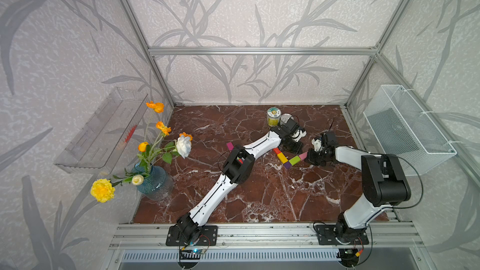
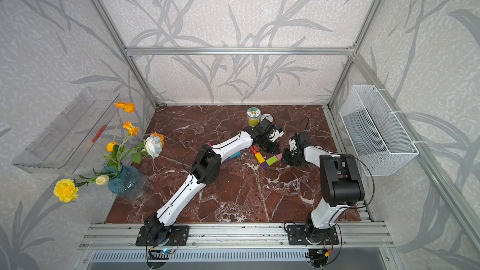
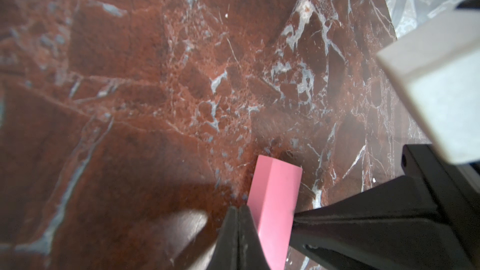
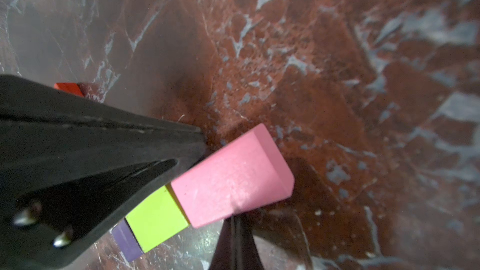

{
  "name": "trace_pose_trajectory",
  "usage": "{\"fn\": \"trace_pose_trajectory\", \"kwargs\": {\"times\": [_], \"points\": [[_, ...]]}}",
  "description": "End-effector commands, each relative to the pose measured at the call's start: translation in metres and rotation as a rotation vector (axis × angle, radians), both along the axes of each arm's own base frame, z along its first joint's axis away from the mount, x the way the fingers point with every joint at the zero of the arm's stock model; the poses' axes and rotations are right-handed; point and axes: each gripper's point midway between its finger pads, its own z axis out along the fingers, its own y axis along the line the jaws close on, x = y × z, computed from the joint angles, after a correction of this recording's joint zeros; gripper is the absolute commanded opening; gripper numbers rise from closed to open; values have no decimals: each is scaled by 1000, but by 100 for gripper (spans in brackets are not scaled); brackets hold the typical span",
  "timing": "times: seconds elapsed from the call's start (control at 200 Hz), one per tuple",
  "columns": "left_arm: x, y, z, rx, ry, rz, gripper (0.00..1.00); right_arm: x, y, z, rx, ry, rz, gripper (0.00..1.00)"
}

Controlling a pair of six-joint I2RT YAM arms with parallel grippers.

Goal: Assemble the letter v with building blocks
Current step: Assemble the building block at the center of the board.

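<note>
Left wrist view: the left gripper (image 3: 237,212) is seen with its jaws pressed fully together and nothing held between them. Its tip is laid against one long side of the pink block (image 3: 274,203). The right gripper (image 3: 298,216) reaches in from the opposite side, and its tip is set against the other long side. The block is laid flat on the marbled tabletop (image 3: 130,100).

Right wrist view: the right gripper (image 4: 233,223) is likewise shown closed on nothing, its tip at the pink block's near edge. The left gripper's closed tip is seen at the far edge. The pink block is butted end to end against a lime green block (image 4: 155,216), which is followed by a purple block (image 4: 127,242). A red block (image 4: 68,88) is glimpsed behind the left gripper.

In both top views, the letter v (image 1: 287,164) is found right of the tabletop's middle. One row is made of red and a yellow block (image 1: 282,157), purple is set at the corner, and lime green and pink form the other row. A magenta block (image 1: 230,145) lies apart beside the left arm (image 1: 259,144). In a top view, a teal block (image 2: 235,155) is partly hidden under that arm. Two tin cans (image 1: 274,116) stand near the back.
</note>
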Motion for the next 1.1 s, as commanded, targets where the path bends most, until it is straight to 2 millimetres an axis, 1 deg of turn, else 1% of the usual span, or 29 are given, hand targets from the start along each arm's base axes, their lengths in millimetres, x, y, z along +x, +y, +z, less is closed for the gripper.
{"fn": "trace_pose_trajectory", "kwargs": {"times": [0.0, 0.265, 0.49, 0.83, 0.94, 1.095], "points": [[-9, 12, -3, 62, 19, -4, 0, -14, -2, -20, -36, 78, 17, 0], [-10, 14, -3, 67, 18, -6, 0, -14, -2, -19, -39, 77, 19, 0], [-5, 17, -2, 71, 10, 10, 0, -14, -2, -20, -39, 77, 21, 0], [-4, 21, 0, 80, -2, 23, 0, -14, -2, -20, -39, 76, 21, 0], [2, 23, -2, 84, -9, 42, 0, -14, -2, -20, -39, 77, 21, 0], [17, 27, 0, 75, -19, 87, 0, -15, -3, -20, -45, 77, 15, 0]]}}
